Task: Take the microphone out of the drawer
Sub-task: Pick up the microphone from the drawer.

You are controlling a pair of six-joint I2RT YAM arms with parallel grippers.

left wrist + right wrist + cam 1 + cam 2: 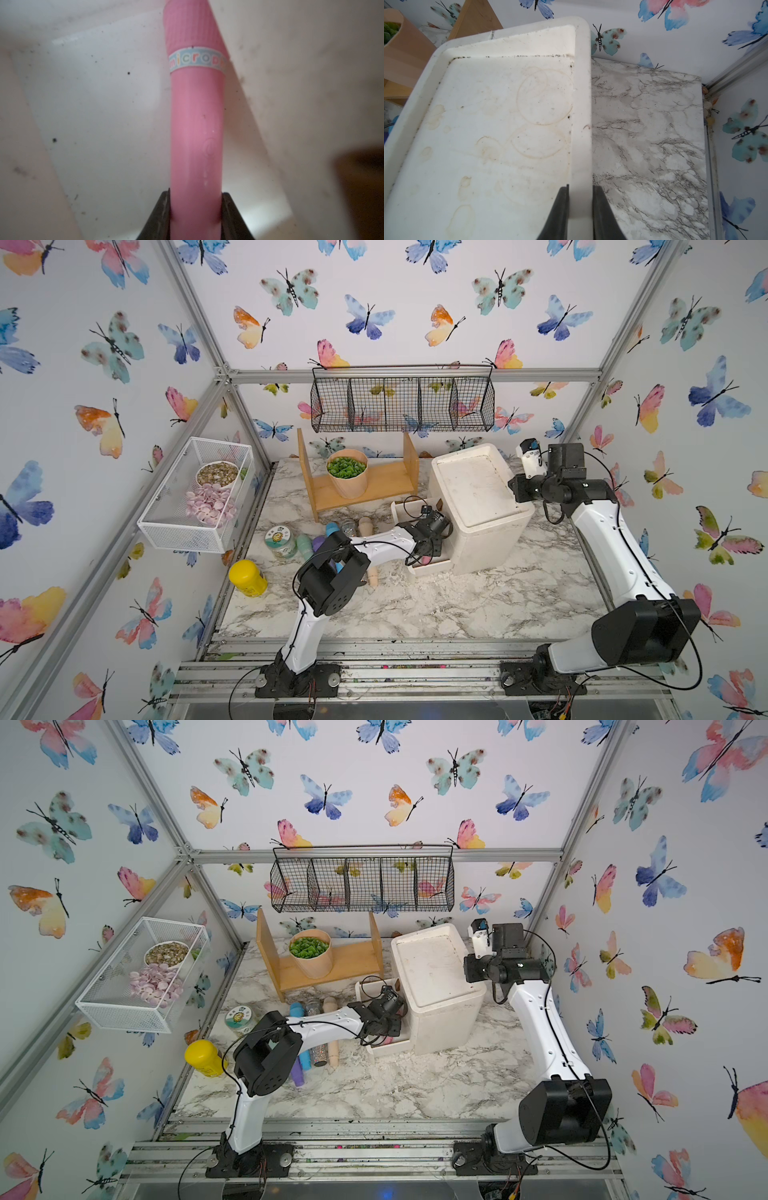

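Pinching the pink microphone [197,124] by its handle inside the open drawer [93,104], the left gripper [195,193] may lose it or knock the drawer wall when lifting (the handle looks smooth), while the right gripper [580,187] clamps the cabinet rim [581,104].

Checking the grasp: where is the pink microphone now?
In the left wrist view, the pink microphone is inside the open drawer of the white cabinet, between the fingers of the left gripper.
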